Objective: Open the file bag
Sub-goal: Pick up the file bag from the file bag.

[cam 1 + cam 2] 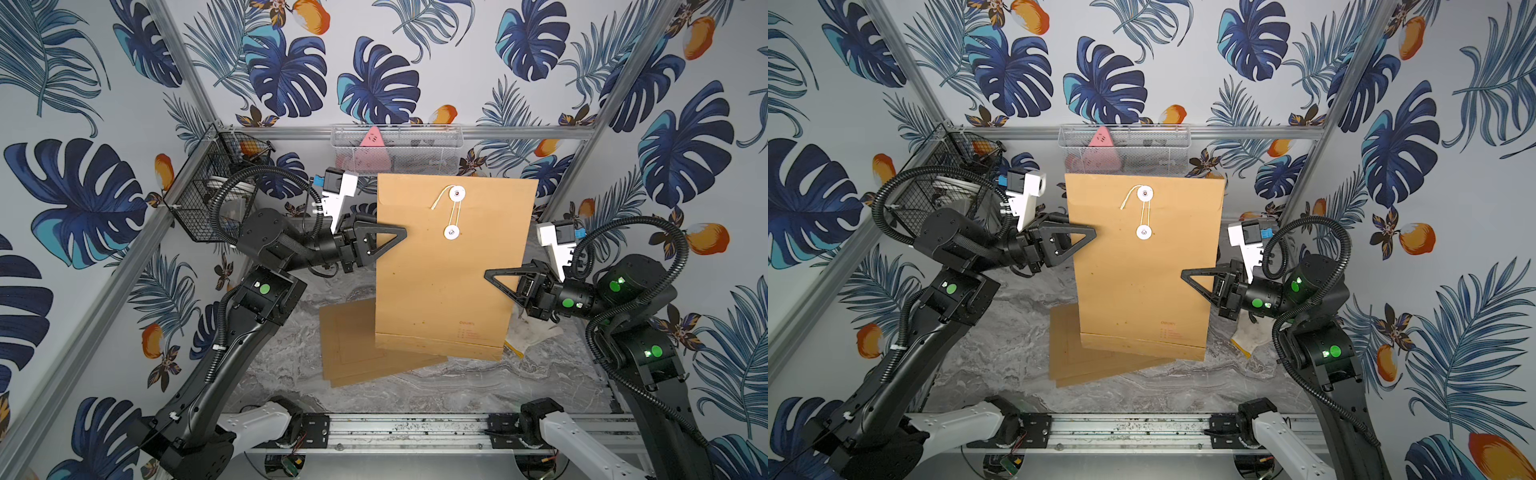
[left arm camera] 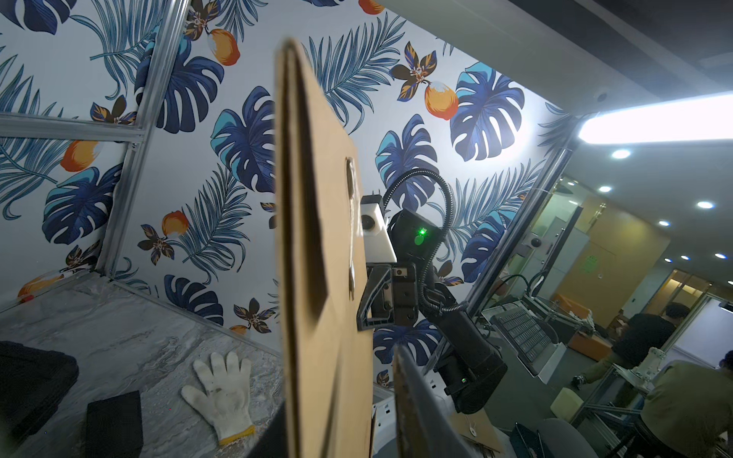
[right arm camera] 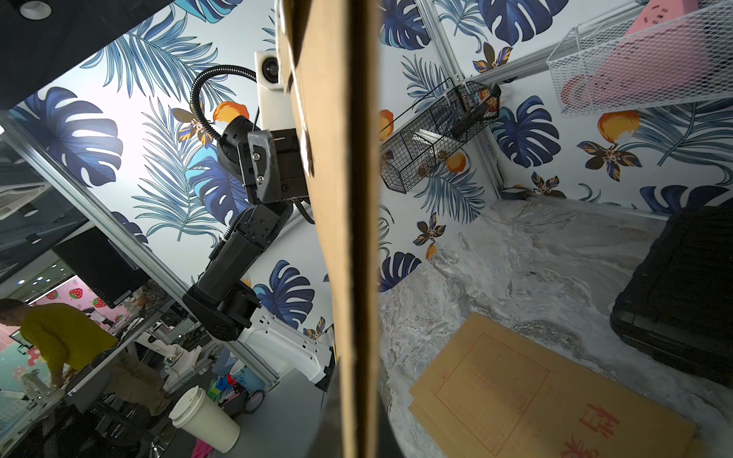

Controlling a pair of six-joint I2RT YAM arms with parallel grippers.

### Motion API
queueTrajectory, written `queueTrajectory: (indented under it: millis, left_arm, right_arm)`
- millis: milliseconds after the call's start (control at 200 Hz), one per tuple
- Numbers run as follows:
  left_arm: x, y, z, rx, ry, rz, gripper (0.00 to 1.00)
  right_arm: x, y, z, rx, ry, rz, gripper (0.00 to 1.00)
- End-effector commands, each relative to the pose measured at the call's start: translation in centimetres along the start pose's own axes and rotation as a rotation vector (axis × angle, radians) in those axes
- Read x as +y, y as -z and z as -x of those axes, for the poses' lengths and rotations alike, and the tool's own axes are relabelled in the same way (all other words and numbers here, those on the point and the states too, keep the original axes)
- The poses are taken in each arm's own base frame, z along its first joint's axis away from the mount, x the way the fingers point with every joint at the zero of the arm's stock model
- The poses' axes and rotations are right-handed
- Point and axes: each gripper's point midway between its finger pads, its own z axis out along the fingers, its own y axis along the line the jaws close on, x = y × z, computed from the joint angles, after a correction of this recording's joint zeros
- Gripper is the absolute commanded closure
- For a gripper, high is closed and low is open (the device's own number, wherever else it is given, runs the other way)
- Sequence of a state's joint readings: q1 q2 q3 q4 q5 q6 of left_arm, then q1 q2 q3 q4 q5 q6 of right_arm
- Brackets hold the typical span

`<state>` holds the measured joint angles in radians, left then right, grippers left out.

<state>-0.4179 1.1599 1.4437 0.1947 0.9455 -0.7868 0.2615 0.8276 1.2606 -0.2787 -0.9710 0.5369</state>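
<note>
Top views both show the kraft file bag (image 1: 449, 282) held upright in the air above the marble tabletop (image 1: 519, 386). Its flap side faces the camera, and its string (image 1: 454, 212) is looped between two white discs (image 1: 457, 193). The right gripper (image 1: 488, 274) is pressed together on the bag's right edge, pinching the paper. The left gripper (image 1: 402, 230) straddles the left edge, about level with the lower disc (image 1: 451, 232). In the left wrist view a narrow gap separates one finger (image 2: 416, 404) from the paper, so that claw is slightly spread. More kraft bags (image 1: 349, 349) lie flat on the tabletop beneath.
</note>
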Motion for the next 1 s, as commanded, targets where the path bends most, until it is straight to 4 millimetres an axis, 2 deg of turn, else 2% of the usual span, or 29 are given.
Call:
queueTrajectory:
  millis: [0, 150, 225, 285, 335, 405, 440, 500, 590, 696, 806, 906, 991]
  left_arm:
    - [-1.0, 0.2, 0.0, 0.006, -0.042, -0.033, 0.75]
    - [-0.9, 0.4, 0.1, 0.007, -0.061, -0.006, 0.89]
    - [-0.5, 0.6, 0.1, 0.007, -0.078, 0.043, 1.0]
    - [0.1, 0.9, 0.1, 0.005, -0.089, 0.096, 1.0]
    - [0.4, 1.1, 0.1, 0.005, -0.103, 0.137, 1.0]
    - [1.3, 1.5, 0.1, 0.007, -0.119, 0.207, 1.0]
    - [2.1, 1.9, 0.2, 0.01, -0.127, 0.27, 1.0]
    - [3.8, 2.6, 0.0, 0.028, -0.139, 0.383, 1.0]
    - [6.0, 4.0, -0.7, 0.058, -0.163, 0.532, 1.0]
    - [8.1, 5.4, -1.6, 0.091, -0.191, 0.662, 1.0]
    - [9.6, 5.9, -2.8, 0.125, -0.22, 0.75, 1.0]
    - [10.3, 5.6, -4.4, 0.166, -0.252, 0.804, 1.0]
    - [10.6, 4.8, -5.8, 0.201, -0.285, 0.833, 1.0]
  right_arm:
    - [1.1, -0.1, 1.2, -0.031, 0.025, 0.049, 1.0]
    - [0.1, -0.2, 0.7, -0.007, 0.029, 0.002, 1.0]
    - [-0.7, 0.0, 0.5, -0.002, 0.028, -0.057, 1.0]
    - [-1.7, 0.2, 0.7, -0.009, 0.027, -0.122, 0.99]
    - [-2.5, 0.4, 0.9, -0.021, 0.024, -0.178, 0.83]
    - [-4.2, 0.9, 1.5, -0.055, 0.012, -0.289, 0.45]
    - [-5.3, 1.4, 2.0, -0.081, 0.004, -0.362, 0.32]
    - [-7.1, 2.4, 2.9, -0.139, -0.023, -0.49, 0.2]
    - [-8.3, 3.0, 3.9, -0.183, -0.052, -0.562, 0.12]
    - [-9.1, 1.9, 4.2, -0.21, -0.152, -0.525, 0.13]
    - [-10.0, 0.7, 4.4, -0.235, -0.263, -0.48, 0.21]
    - [-10.9, -0.5, 4.1, -0.256, -0.357, -0.456, 0.33]
    - [-10.7, -2.2, 3.6, -0.27, -0.395, -0.419, 0.38]
